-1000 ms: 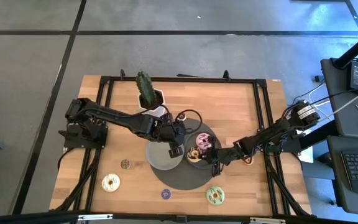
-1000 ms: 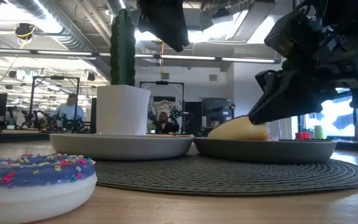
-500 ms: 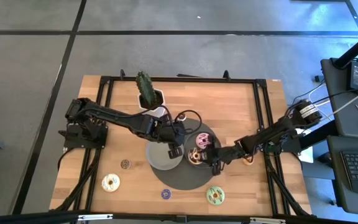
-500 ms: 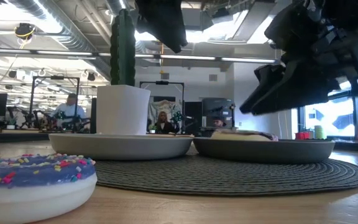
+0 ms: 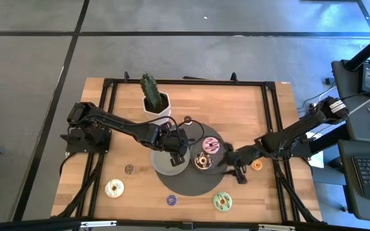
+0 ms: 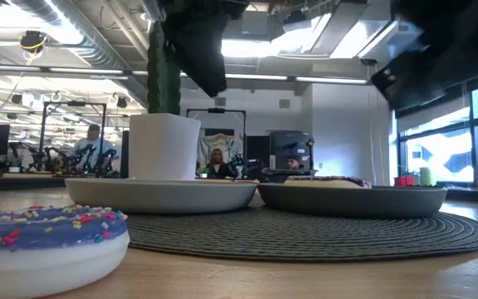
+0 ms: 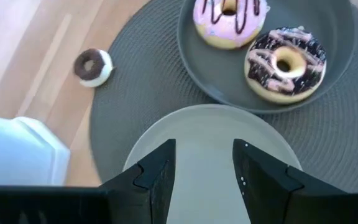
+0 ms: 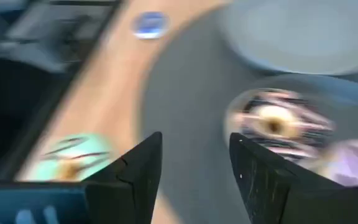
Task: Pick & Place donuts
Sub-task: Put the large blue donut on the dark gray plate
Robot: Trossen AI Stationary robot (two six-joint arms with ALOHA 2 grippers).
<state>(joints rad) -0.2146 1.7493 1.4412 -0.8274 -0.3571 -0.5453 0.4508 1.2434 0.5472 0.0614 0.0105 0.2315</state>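
Observation:
A dark grey plate (image 5: 218, 156) on the round woven mat (image 5: 188, 183) carries a pink-iced donut (image 7: 229, 18) and a brown-iced donut (image 7: 284, 62), both lying flat. Beside it is a light grey plate (image 7: 210, 140), and my left gripper (image 7: 204, 174) hovers open above it with nothing between its fingers. My right gripper (image 8: 194, 168) is open at the mat's right edge (image 5: 236, 172), clear of the dark plate. Lying loose on the wood are an orange donut (image 5: 257, 165), a green one (image 5: 222, 201), a blue one (image 5: 171, 199) and a white one (image 5: 114, 188).
A cactus in a white pot (image 5: 154, 97) stands at the far side, just behind the plates. A tiny brown donut (image 7: 92, 65) lies at the mat's far edge and another tiny one (image 5: 129, 169) left of the mat. The black frame (image 5: 108, 83) runs round the table.
My right gripper has opened and let go of the brown-iced donut, which was tilted in the dark plate and now lies flat there. The gripper has then risen and drawn back toward the table's right and near edges.

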